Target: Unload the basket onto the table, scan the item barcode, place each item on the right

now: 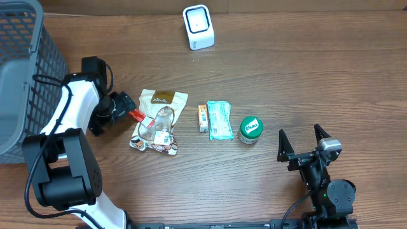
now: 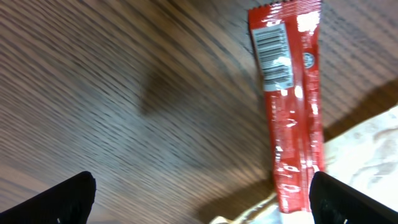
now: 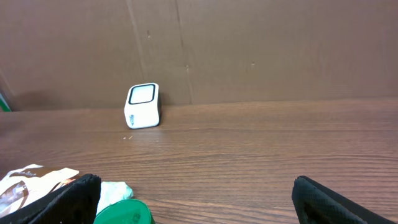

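A red stick packet (image 2: 291,106) lies flat on the wood with its barcode (image 2: 273,53) facing up, its lower end resting on a white and brown pouch (image 1: 162,121). My left gripper (image 2: 202,205) hangs open just above it. The packet's lower end sits beside the right finger (image 2: 348,202) and nothing is gripped. From overhead the packet (image 1: 135,115) shows at the tip of the left gripper (image 1: 130,109). The white scanner (image 1: 198,27) stands at the back of the table, also visible as the scanner (image 3: 142,106) in the right wrist view. My right gripper (image 1: 300,133) stands open and empty at the front right.
A grey mesh basket (image 1: 19,70) fills the far left. In a row right of the pouch lie a small orange box (image 1: 203,118), a teal packet (image 1: 220,119) and a green-lidded jar (image 1: 250,129). A cardboard wall (image 3: 249,43) backs the table.
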